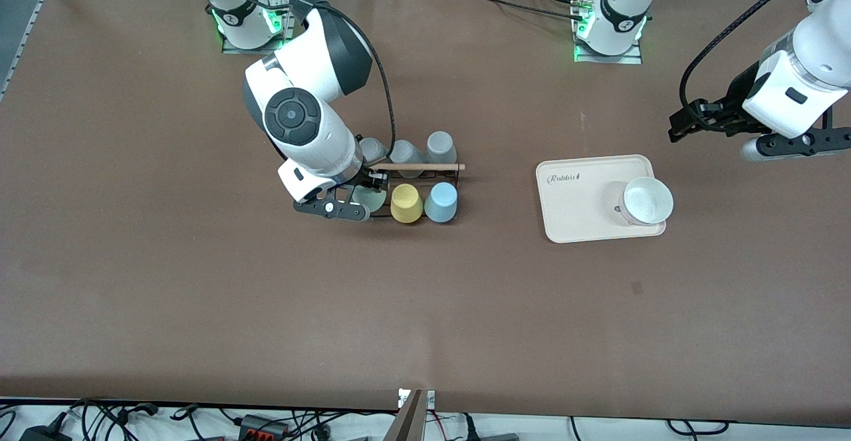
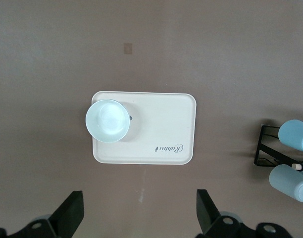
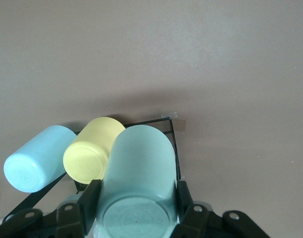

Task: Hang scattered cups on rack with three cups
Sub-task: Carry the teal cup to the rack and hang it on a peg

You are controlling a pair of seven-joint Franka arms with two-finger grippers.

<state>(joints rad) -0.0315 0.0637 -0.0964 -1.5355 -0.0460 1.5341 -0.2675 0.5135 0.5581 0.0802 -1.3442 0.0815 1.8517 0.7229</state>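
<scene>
Gripping the mint cup [image 3: 139, 173] bottom-up between its fingers [image 3: 89, 198], the right tool [image 1: 362, 191] sits at the rack [image 1: 412, 175], at the end of it toward the right arm's side of the desk [image 1: 199, 308], the cup lowered into the front row. Next along from the tool in that row stand the yellow cup [image 1: 406, 203] and then the blue cup [image 1: 441, 201], both upside down on the rack, the blue one at the end toward the left arm. Just past the tool, across the wooden rod [image 1: 419, 167] that tops the black wire frame, three grey cups [image 1: 407, 151] fill the row nearer the robots' bases. The left tool [image 1: 685, 125] waits in the air with its fingers [image 2: 67, 215] spread wide apart and nothing between them, up over bare desk just off the cream tray [image 1: 578, 205]. On that tray, at the end closest to the left tool, stands a white cup [image 1: 646, 200], well away from the rack and its six cups.
</scene>
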